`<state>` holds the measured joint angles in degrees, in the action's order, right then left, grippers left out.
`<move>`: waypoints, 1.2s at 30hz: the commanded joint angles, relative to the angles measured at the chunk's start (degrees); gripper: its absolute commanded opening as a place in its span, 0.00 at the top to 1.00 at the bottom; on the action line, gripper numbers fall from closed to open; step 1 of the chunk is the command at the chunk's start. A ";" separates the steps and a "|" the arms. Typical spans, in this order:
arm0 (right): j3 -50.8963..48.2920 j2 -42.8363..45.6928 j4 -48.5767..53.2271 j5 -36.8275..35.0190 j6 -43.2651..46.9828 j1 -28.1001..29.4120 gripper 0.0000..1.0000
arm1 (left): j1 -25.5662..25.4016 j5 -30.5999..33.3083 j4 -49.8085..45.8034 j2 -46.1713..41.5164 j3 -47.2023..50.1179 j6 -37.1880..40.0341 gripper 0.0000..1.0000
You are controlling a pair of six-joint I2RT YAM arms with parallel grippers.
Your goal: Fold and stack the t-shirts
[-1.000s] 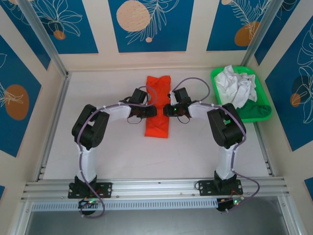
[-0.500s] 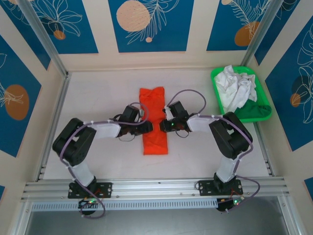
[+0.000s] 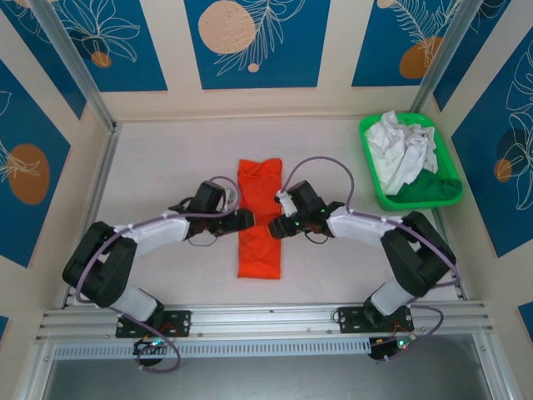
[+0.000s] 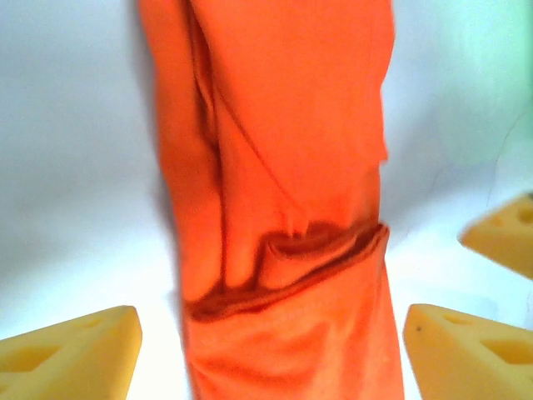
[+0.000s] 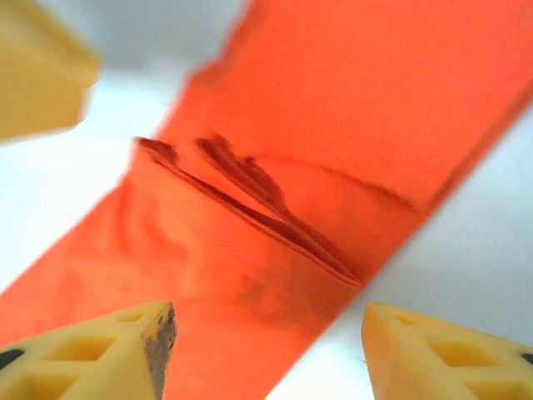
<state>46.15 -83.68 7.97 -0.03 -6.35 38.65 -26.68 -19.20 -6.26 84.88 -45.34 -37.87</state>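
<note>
Our left gripper point(image 3: 247, 219) and right gripper point(image 3: 273, 227) flank the long folded orange-red cloth t-shirt point(image 3: 260, 252) — both jaws wide apart, gripping nothing.

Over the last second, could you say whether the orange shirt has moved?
Yes; the orange shirt slid toward the robot, judged against the green tray.

There are at least three shirts: one orange shirt point(image 3: 260, 218) left of the tray point(image 3: 447, 192), and white and dark green ones in the tray. There is one tray, and it is green. There are two arms: the left arm point(image 3: 158, 232) far from the tray, the right arm point(image 3: 366, 225) nearer. There is one table point(image 3: 166, 167).
</note>
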 commanded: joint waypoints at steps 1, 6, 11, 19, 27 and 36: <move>-1.16 5.64 4.32 5.17 16.12 4.36 0.33 | 5.91 -0.87 -4.87 -2.22 -1.11 5.88 0.13; -2.78 7.67 6.41 3.28 25.55 16.02 0.32 | 11.95 -3.17 -5.59 -0.26 -2.29 10.09 0.11; -1.69 4.92 9.62 -2.59 27.36 25.63 0.39 | 13.49 -3.99 -4.03 2.46 -2.53 9.99 0.10; -1.24 -1.05 8.96 -10.21 29.28 27.98 0.47 | 13.49 -7.76 1.66 6.63 -1.33 7.06 0.10; -0.29 -5.28 6.72 -12.69 30.78 27.88 0.44 | 13.49 -7.86 2.96 7.51 -0.76 6.85 0.09; 1.26 -6.18 6.79 -16.01 31.14 29.82 0.45 | 13.49 -7.82 3.78 8.34 -0.10 6.80 0.09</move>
<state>45.25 -90.28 14.74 -13.67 23.46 67.26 -13.61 -25.52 -3.44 92.58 -46.17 -31.11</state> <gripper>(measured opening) 0.553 0.910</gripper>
